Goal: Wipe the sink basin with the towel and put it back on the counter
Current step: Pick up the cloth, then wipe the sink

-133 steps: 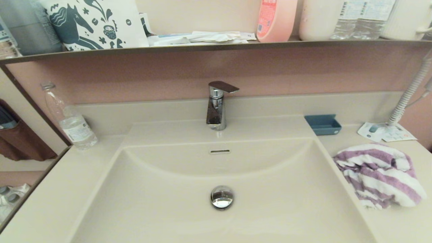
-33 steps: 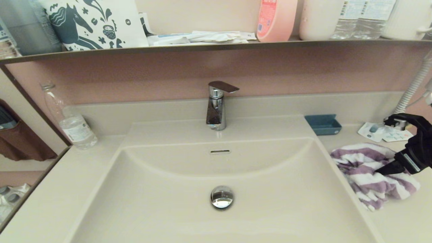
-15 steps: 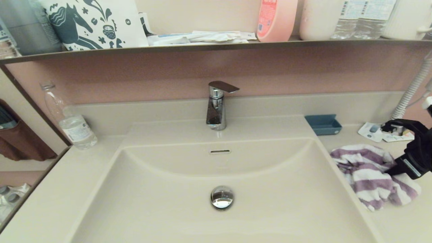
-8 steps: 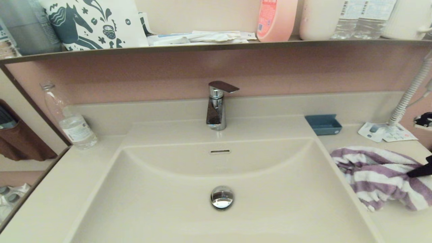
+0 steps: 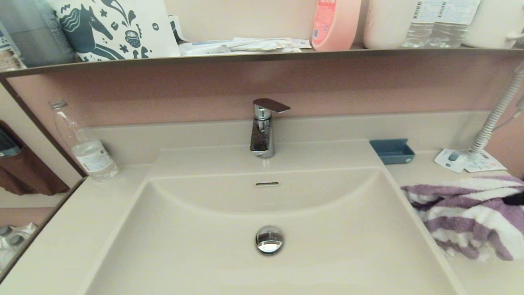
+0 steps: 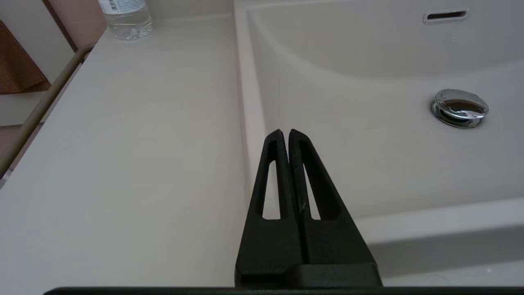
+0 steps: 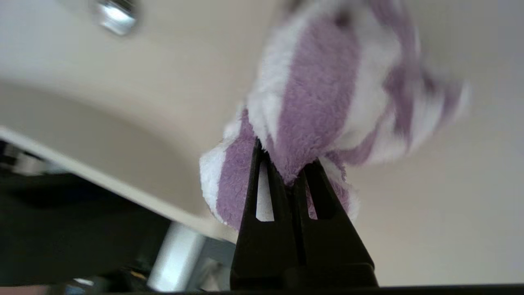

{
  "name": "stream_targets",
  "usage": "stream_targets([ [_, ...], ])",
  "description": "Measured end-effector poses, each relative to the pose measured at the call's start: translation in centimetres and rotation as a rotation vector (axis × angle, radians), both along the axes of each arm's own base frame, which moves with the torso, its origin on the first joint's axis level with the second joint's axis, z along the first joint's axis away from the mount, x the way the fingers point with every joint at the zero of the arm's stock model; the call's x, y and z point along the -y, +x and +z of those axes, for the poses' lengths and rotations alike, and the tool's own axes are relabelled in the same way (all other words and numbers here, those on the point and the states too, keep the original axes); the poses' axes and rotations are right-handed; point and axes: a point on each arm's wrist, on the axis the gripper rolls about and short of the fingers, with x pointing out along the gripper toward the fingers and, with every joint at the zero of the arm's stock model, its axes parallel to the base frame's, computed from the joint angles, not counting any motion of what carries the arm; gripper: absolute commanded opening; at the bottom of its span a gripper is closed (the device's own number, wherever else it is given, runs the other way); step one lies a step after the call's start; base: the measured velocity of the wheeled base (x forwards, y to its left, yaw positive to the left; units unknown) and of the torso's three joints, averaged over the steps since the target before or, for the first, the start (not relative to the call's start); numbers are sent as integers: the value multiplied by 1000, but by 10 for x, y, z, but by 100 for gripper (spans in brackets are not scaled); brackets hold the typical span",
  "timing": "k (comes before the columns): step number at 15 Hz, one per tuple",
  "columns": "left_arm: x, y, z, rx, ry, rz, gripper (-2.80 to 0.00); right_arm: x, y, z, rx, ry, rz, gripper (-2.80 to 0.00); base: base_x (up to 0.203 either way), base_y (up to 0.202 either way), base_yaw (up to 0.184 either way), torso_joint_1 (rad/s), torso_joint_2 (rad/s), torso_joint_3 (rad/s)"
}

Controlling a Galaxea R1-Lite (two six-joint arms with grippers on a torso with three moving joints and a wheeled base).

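Note:
The purple and white striped towel (image 5: pixel 466 213) is stretched over the counter (image 5: pixel 483 278) right of the sink basin (image 5: pixel 229 237), its far end raised toward the view's right edge. My right gripper (image 7: pixel 286 159) is shut on a fold of the towel (image 7: pixel 311 94); in the head view only a dark bit of one of its fingers (image 5: pixel 514 200) shows. The left gripper (image 6: pixel 284 132) is shut on nothing and hovers over the basin's left rim (image 6: pixel 245 102), out of the head view. The chrome drain plug (image 5: pixel 269 239) lies bare in the basin.
A chrome faucet (image 5: pixel 262 131) stands behind the basin. A water bottle (image 5: pixel 88 151) is at the back left. A blue tray (image 5: pixel 392 150), a paper card (image 5: pixel 466 160) and a ribbed hose (image 5: pixel 497 114) are at the back right. A cluttered shelf (image 5: pixel 262 55) runs above.
My right gripper closed on the towel and drew it rightward and upward, moving almost out of the head view. The towel went from a heap to a stretched shape.

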Motion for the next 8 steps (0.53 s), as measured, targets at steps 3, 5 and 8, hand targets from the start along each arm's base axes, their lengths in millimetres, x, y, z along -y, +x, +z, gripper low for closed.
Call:
stream_targets([
  [3,0,0,0,0,0,0,-280,-36,-17,45,72,140,11,-280,0,0,0,0,0,0],
  [5,0,0,0,0,0,0,-280,-51,-32,72,111,229,2,-280,0,0,0,0,0,0],
  [8,0,0,0,0,0,0,-280,-61,-51,101,156,340,-30,-280,0,0,0,0,0,0],
])
